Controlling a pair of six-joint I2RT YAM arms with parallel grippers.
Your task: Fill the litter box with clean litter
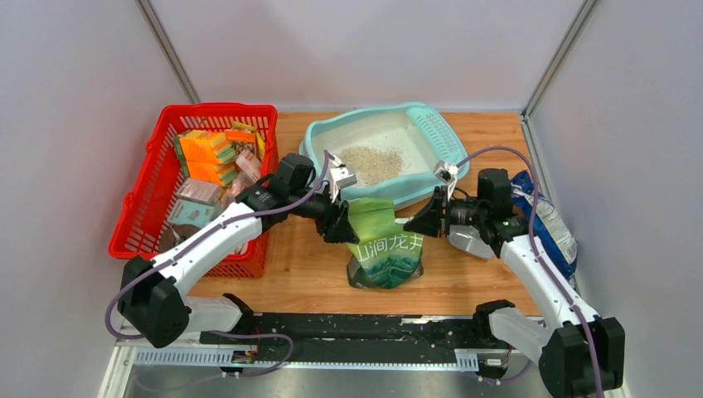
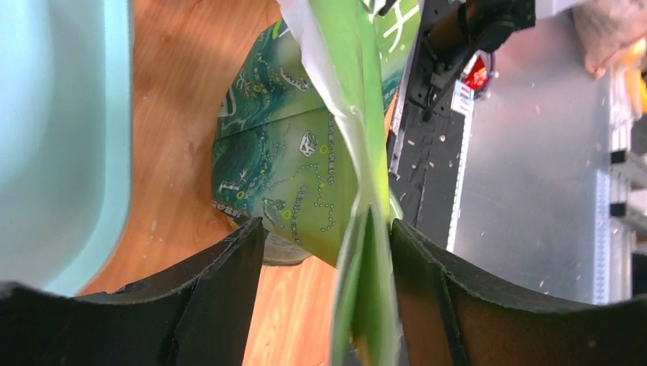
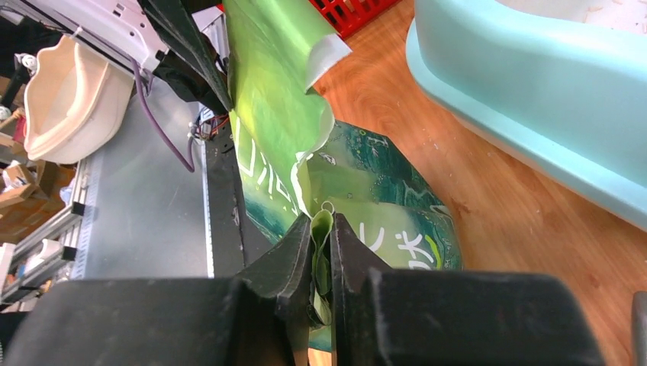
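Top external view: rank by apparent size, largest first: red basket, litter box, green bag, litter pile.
1. red mesh basket
2. litter box
3. green bag
4. clean litter pile
The basket's lead over the box is modest, and its tall walls may inflate it.

White moulded shells cover the long links of the left arm and the right arm, set between bulky black joint housings and black bases. A thin purple cable runs the length of the left arm, and a matching purple cable follows the right one. A small white-and-grey camera block sits on each wrist. The left pincer and right pincer are matte black, with wedge-shaped fingers rough and scuffed along their edges.
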